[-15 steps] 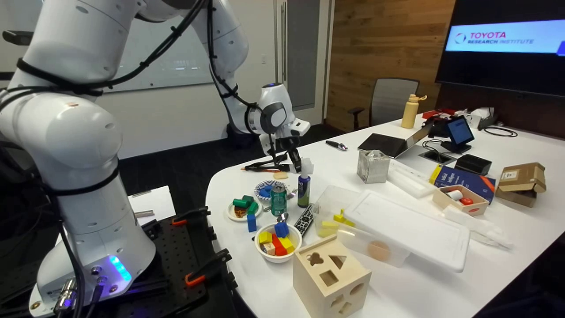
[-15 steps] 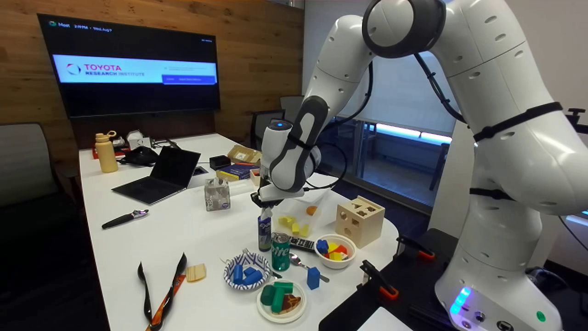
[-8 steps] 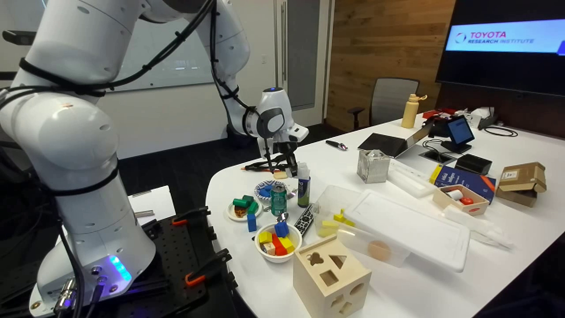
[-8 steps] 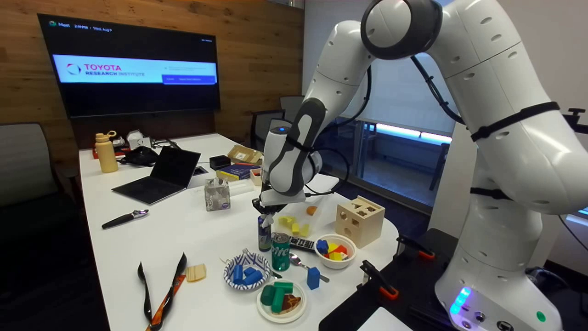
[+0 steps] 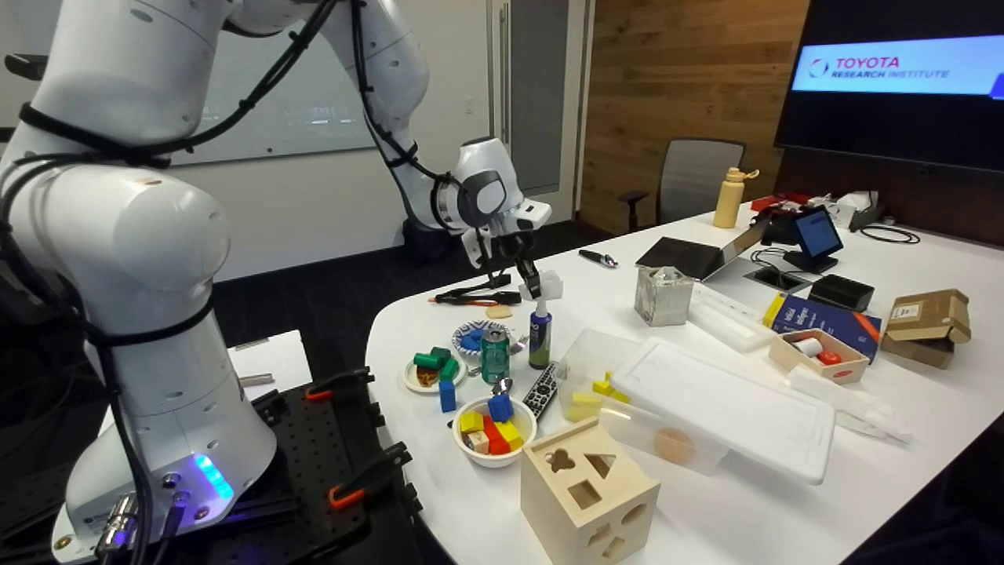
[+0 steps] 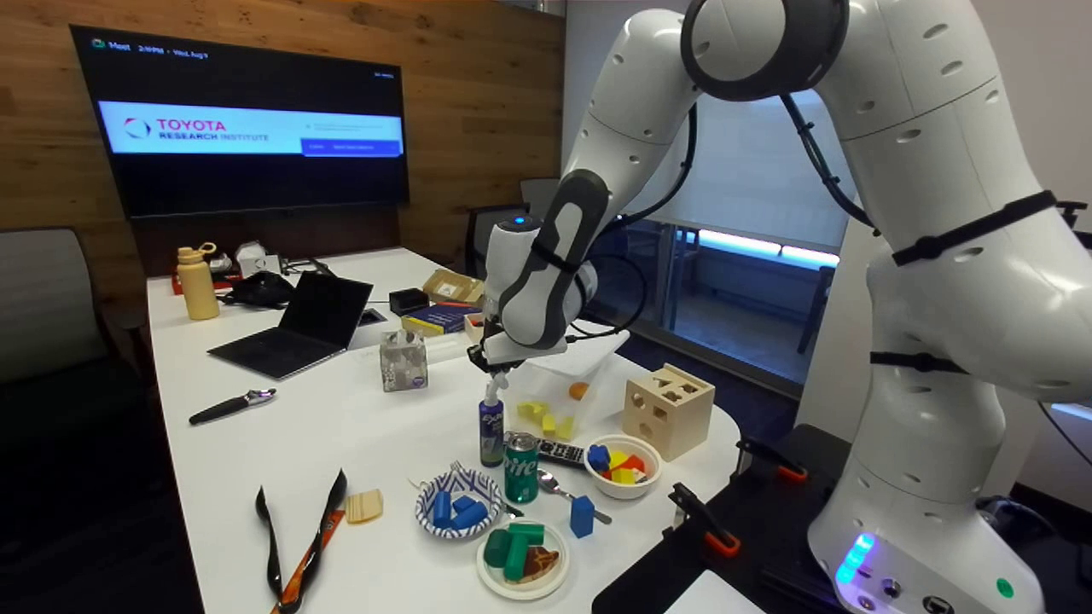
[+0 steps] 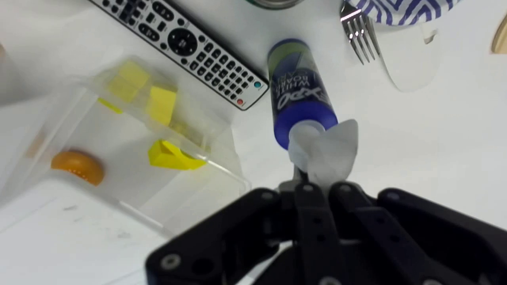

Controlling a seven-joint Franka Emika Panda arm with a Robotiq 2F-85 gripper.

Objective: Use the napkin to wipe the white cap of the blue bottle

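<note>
Over the table (image 5: 600, 308), in an exterior view, I am pinching the napkin (image 5: 552, 284) in the gripper (image 5: 536, 293), just above the blue bottle (image 5: 540, 344). In an exterior view, the bottle is standing upright near the green can (image 6: 521, 476), its white cap (image 6: 490, 394) on top. In the wrist view, the napkin is overlapping the cap; whether they are touching, I cannot tell.
</note>
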